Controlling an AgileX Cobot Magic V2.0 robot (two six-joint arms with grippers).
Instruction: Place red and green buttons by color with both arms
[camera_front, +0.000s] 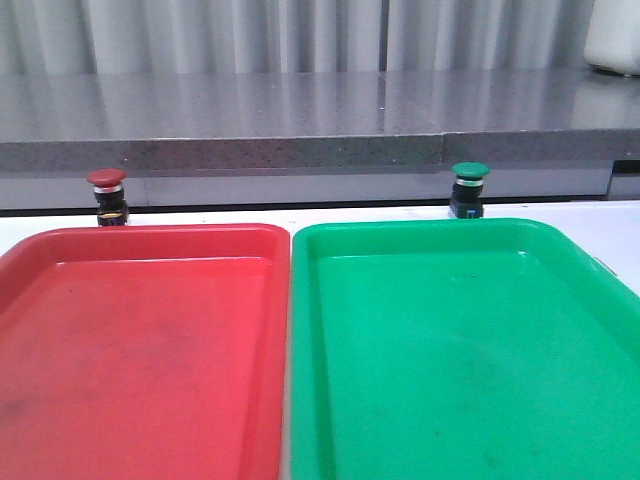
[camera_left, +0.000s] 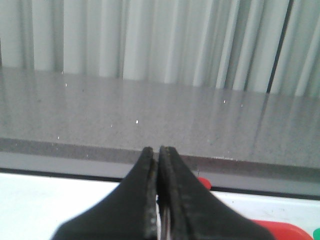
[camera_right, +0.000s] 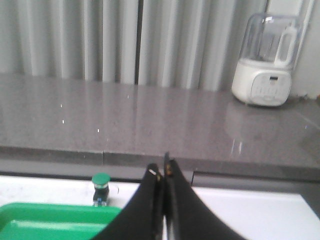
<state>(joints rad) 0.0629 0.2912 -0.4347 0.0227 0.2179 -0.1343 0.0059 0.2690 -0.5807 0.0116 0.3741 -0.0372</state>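
Two push buttons stand upright on a white worktop (camera_front: 620, 235), each just behind the far rim of a tray of its own colour. The red button (camera_front: 107, 196) sits at the back edge of the red tray (camera_front: 140, 350); the green button (camera_front: 468, 189) sits at the back edge of the green tray (camera_front: 470, 350). Neither button is inside a tray, and the two trays lie side by side, nearly touching along their inner rims.

Neither arm appears in the front view. From the left wrist camera, the left pincer (camera_left: 158, 152) shows its two black fingers pressed together with nothing between them, held above the white surface. Just past its tips and slightly to one side, a sliver of red cap peeks out from behind a finger; a corner of the red tray shows lower down beside the fingers.

From the right wrist camera, the right pincer (camera_right: 162, 167) likewise has its fingers closed on nothing. The green button (camera_right: 101, 187) stands ahead of it and off to the side, well apart from the tips, with a corner of the green tray (camera_right: 50, 220) nearer the camera than the button.

Beyond both pincers runs a grey speckled counter (camera_front: 300, 120) backed by pale pleated curtains (camera_front: 300, 35). A white appliance with a clear dome (camera_right: 265, 60) rests on that counter, far ahead of the right pincer.
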